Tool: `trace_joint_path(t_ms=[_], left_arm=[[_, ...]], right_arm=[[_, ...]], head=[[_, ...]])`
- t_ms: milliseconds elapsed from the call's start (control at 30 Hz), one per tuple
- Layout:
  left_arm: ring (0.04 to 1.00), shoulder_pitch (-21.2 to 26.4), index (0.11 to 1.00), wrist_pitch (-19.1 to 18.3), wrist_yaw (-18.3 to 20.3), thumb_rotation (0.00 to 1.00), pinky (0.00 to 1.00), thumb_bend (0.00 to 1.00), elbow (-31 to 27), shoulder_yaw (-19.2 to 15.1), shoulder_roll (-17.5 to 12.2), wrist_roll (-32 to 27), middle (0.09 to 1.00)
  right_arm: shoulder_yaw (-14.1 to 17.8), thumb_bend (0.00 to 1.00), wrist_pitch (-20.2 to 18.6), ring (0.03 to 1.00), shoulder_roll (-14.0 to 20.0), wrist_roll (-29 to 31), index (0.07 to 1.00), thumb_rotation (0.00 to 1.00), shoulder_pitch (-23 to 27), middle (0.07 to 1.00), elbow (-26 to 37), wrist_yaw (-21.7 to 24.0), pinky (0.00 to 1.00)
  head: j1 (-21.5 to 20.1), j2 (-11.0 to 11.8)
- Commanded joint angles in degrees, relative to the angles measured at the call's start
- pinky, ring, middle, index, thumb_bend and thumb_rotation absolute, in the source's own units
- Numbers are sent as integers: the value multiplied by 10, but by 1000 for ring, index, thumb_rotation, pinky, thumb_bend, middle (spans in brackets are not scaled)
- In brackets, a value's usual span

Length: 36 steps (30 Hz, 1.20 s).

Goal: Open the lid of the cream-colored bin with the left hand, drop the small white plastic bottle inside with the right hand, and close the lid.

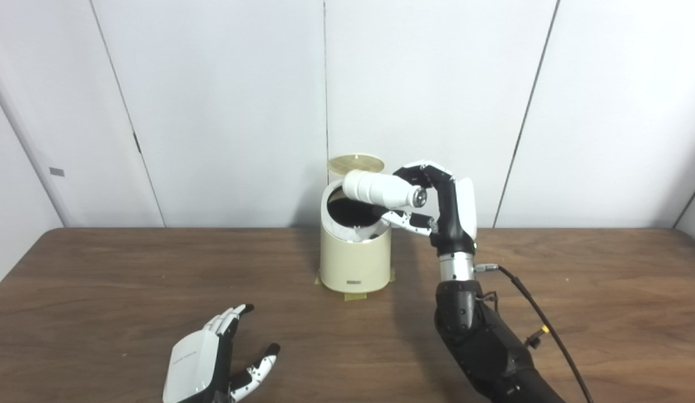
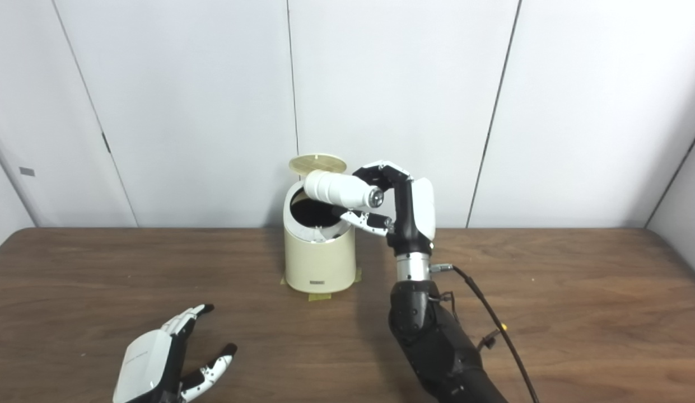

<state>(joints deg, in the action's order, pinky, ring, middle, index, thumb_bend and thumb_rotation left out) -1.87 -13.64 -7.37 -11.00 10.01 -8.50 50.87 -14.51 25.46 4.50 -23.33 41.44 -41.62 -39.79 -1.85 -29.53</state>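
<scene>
The cream-colored bin [image 1: 355, 257] stands on the wooden table near its back edge. Its round lid [image 1: 355, 163] is tipped up behind the dark opening [image 1: 350, 211]. My right hand [image 1: 437, 201] is shut on the small white plastic bottle [image 1: 381, 189], which lies sideways just above the bin's right rim, its base end reaching over the opening. My left hand [image 1: 210, 358] is low at the front left of the table, open, fingers spread, holding nothing and well away from the bin.
Yellow tape tabs [image 1: 355, 296] stick out from under the bin's base. A black cable [image 1: 540, 319] runs along the right forearm. White wall panels close off the back of the table [image 1: 605, 291].
</scene>
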Motion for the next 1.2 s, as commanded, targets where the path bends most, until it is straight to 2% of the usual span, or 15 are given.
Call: trace_joint_path(t_ms=[0,367,833,1167], left_arm=[[879,10,868,5,-1,484,795,532,0,0,-3,-2,876],[880,12,873,5,-1,495,794,535,1,3,-1,1,878],[887,12,882,-1,2,512,800,527,-6,6,1,5,884],[887,11,882,-1,3,501,801,534,-5,5,3,8,883]], right_arm=[[11,517,14,462,8,2,468,0,19,493,27,10,414],[41,518,11,470,2,0,469,0,-2,493,52,64,416],[61,517,-2,470,-8,-5,466,0,-2,499,53,94,416],[72,520,-33,466,-16,-10,470,0,-3,503,70,105,430]], head=[[-1,0],[3,-1],[5,-1],[6,-2]])
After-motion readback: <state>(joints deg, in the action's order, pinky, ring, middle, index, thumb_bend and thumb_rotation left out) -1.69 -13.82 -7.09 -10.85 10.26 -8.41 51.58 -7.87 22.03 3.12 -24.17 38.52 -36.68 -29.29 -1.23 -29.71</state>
